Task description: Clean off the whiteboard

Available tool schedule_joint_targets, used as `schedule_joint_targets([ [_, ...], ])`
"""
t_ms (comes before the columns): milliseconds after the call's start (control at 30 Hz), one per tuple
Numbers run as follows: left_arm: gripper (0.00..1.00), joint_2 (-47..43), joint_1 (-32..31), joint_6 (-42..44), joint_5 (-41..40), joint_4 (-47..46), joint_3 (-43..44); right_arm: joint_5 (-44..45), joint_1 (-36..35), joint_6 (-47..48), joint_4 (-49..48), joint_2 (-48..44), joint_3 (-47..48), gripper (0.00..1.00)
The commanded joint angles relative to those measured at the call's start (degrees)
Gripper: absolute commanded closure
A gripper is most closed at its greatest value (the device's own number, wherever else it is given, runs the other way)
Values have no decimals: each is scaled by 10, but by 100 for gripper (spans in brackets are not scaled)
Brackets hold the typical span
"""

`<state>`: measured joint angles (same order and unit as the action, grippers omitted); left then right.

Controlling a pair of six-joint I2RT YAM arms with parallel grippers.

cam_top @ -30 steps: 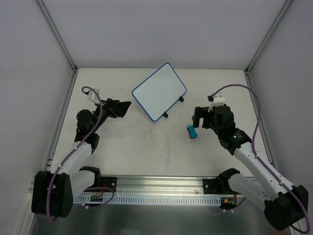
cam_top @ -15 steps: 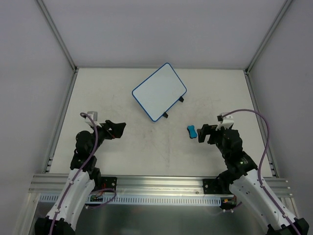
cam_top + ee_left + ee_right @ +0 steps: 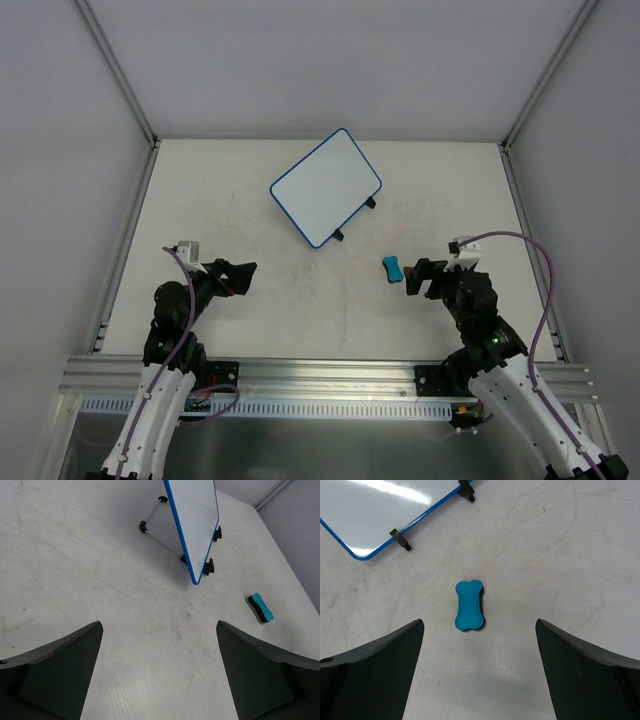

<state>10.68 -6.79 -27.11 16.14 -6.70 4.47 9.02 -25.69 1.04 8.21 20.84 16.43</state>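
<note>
A robotics lab test cell is shown. A scuffed white table point(image 3: 250, 330) is enclosed by plain white panels point(image 3: 320, 60) at 9, 12 and 3 o'clock, which are held in bare aluminium posts point(image 3: 117, 70). Along the 6 o'clock edge a slotted aluminium rail point(image 3: 330, 375) is mounted. Two robot arms are bolted to it, the left arm point(image 3: 165, 330) at 7 o'clock and the right arm point(image 3: 480, 310) at 5 o'clock, and purple cables point(image 3: 547, 285) are looped along them.

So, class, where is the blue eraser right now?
In the top view the blue eraser lies on the table right of centre, just beside the open right hand, nearer the arms than the whiteboard.
</note>
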Motion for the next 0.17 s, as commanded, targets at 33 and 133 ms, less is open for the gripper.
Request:
schedule_joint_targets([
  [33,1,24,-3,11,6,2,3,-3,2,-7,-8,-5,3,1],
  [133,1,33,-3,12,3,2,6,-2,2,-7,-8,-5,4,1],
])
